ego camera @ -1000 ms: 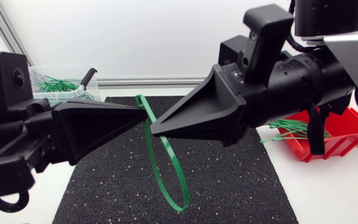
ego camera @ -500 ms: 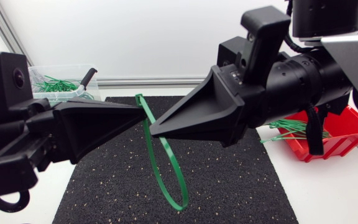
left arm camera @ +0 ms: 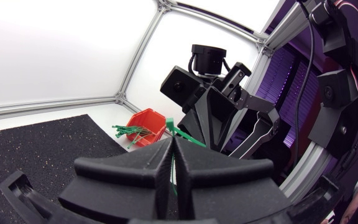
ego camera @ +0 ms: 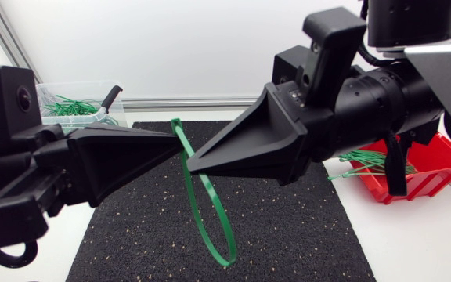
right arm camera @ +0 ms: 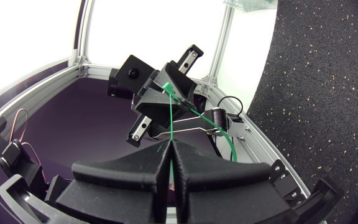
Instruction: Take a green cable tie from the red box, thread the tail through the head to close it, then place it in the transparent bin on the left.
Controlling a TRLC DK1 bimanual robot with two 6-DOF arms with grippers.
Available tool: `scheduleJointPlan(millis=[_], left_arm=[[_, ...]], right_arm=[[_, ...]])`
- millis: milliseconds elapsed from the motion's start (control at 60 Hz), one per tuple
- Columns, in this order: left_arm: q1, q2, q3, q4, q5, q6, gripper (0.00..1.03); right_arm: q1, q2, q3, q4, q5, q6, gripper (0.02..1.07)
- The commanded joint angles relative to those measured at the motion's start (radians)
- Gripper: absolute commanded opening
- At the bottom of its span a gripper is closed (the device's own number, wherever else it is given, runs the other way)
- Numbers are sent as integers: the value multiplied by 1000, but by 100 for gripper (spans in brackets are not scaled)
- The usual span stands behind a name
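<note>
A green cable tie (ego camera: 224,260) hangs as a long loop above the black mat (ego camera: 288,235), its head end sticking up between the two grippers. My left gripper (ego camera: 180,149) is shut on the tie near its top. My right gripper (ego camera: 193,163) meets it tip to tip and is also shut on the tie. In the left wrist view the tie (left arm camera: 184,133) runs from my left gripper (left arm camera: 171,140) towards the right one (left arm camera: 211,118). In the right wrist view the strip (right arm camera: 171,121) rises from my right gripper (right arm camera: 168,147) to the left gripper (right arm camera: 166,90).
The red box (ego camera: 437,168) with several green ties stands at the table's right edge, behind the right arm. The transparent bin (ego camera: 69,98), holding several green ties, sits at the far left. An aluminium rail (ego camera: 194,102) runs along the back.
</note>
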Motion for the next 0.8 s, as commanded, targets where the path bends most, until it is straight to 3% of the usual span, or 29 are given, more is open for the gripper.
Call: scheduleJointPlan(millis=[0,783], left_arm=[[-7,-6,-23,12,2,14,4],[-24,1,-21,15,-22,19,4]], right_arm=[[10,-4,-6,8,-2,35,8],[6,-12,-23,20,-2,35,8]])
